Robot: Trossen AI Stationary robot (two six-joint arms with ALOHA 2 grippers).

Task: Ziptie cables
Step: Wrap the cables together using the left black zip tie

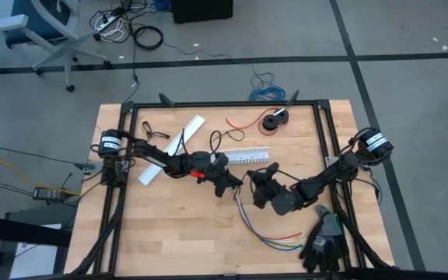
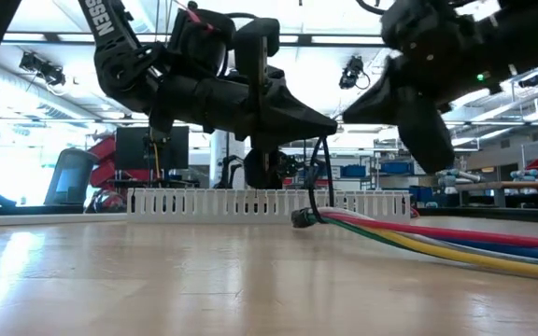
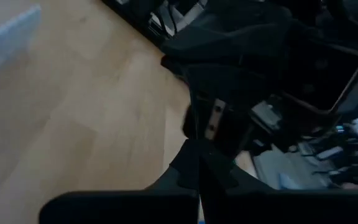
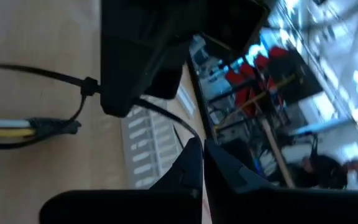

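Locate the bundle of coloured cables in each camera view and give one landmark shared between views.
High view: cables curve across the table's lower middle, below both grippers.
Low view: they run from the black-sleeved end at centre out to the right edge.
Left wrist view: not visible.
Right wrist view: sleeved end at the left edge.
Shared landmark: the white slotted cable duct.

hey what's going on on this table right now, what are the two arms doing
Both arms meet over the middle of the table, working at the black-sleeved end of the cables. A thin black zip tie loops around that end. The left gripper is shut, and the right gripper is shut on the zip tie's tail. The coloured wires trail off toward the table's near edge. The tie loop looks loose, not yet cinched. A white slotted duct lies just behind.
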